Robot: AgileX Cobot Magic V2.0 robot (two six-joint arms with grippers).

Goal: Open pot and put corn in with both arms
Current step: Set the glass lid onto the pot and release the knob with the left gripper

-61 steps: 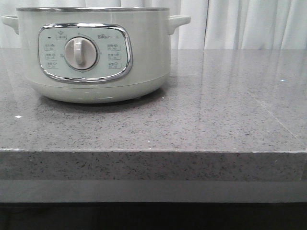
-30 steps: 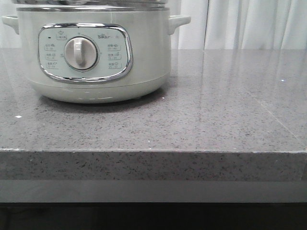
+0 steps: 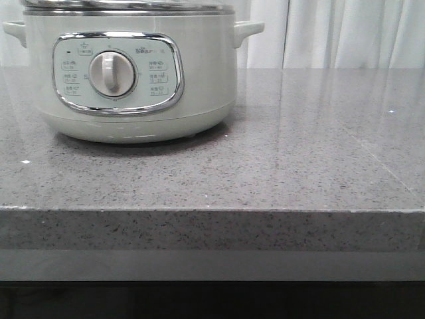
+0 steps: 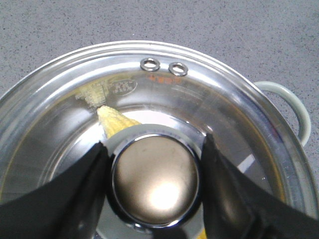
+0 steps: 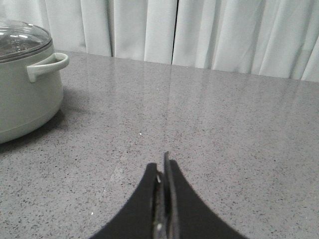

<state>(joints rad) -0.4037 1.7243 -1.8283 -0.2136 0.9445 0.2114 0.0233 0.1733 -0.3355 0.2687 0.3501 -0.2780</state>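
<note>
The pale grey-green pot (image 3: 133, 80) stands at the table's far left, and its steel-rimmed glass lid (image 3: 126, 5) lies on its rim at the top edge of the front view. In the left wrist view my left gripper (image 4: 154, 142) is shut on the lid's round chrome knob (image 4: 154, 181), one black finger on each side. Through the glass lid (image 4: 224, 99) the yellow corn (image 4: 117, 122) shows inside the pot. My right gripper (image 5: 163, 164) is shut and empty, low over the table to the right of the pot (image 5: 25, 94). Neither gripper shows in the front view.
The grey speckled table (image 3: 299, 153) runs from the pot to the right, with its front edge (image 3: 212, 211) near the camera. White curtains (image 5: 199, 35) hang behind the table. One pot side handle (image 4: 294, 109) juts out beside the lid.
Two seconds ago the pot's top showed no lid. The lid then came into view just above the rim and has since sunk onto it.
</note>
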